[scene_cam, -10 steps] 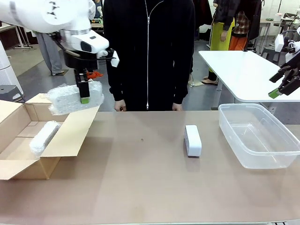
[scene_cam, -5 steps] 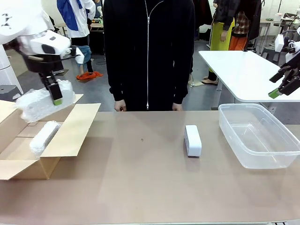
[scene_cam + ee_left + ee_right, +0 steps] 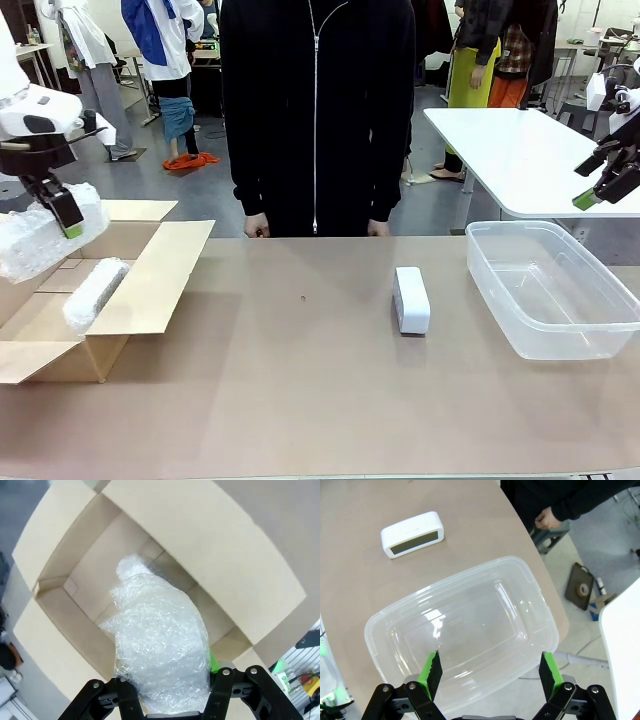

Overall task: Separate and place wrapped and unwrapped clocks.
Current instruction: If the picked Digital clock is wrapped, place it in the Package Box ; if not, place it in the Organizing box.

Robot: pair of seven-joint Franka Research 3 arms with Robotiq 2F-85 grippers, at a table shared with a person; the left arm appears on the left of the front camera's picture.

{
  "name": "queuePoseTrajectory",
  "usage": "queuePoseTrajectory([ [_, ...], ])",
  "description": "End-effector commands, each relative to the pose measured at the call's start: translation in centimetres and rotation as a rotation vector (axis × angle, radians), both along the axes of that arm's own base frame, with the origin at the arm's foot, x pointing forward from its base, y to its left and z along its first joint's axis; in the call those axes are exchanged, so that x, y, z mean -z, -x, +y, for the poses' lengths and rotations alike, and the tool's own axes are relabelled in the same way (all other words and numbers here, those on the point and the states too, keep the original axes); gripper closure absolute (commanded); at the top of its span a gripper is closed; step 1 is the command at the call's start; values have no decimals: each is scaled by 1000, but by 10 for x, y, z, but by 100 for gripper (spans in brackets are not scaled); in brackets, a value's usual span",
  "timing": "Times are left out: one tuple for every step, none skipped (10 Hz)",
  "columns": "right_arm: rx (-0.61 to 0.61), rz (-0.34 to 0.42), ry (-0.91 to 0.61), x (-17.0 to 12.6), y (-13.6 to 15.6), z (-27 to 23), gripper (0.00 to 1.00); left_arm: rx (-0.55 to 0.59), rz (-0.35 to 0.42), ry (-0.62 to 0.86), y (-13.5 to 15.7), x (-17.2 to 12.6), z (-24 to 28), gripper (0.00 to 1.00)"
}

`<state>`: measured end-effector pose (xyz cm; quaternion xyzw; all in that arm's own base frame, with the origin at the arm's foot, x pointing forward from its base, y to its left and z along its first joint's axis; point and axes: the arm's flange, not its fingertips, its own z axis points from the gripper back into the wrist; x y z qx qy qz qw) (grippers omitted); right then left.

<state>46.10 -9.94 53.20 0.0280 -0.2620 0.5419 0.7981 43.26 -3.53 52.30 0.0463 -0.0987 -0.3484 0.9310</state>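
Left gripper (image 3: 68,224) holds wrapped clock (image 3: 30,246) above open box (image 3: 150,280)

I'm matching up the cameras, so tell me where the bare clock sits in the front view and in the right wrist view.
Front view: the clock lies right of centre, end-on to the camera, apart from the bin on its right.
Right wrist view: the clock is at upper left, dark face showing, beyond the bin's rim.
Shared landmark: the clear bin, next to the clock in both.
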Motion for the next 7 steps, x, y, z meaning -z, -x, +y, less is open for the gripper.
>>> queuePoseTrajectory([
  [-8,0,-13,1,-1,-1,0,-114,-39,-13,-2,9,14,46],
  [-8,0,-13,1,-1,-1,0,-140,-31,7,-6,15,26,46],
  [-8,0,-13,1,-1,-1,0,-151,-24,28,-8,17,35,46],
  [-8,0,-13,1,-1,-1,0,-178,-24,46,-9,19,46,46],
  [-8,0,-13,1,-1,-1,0,-203,-31,69,-12,22,60,46],
  [-8,0,-13,1,-1,-1,0,-217,-34,80,-14,26,66,46],
  [-8,0,-13,1,-1,-1,0,-234,-33,99,-18,34,73,46],
])
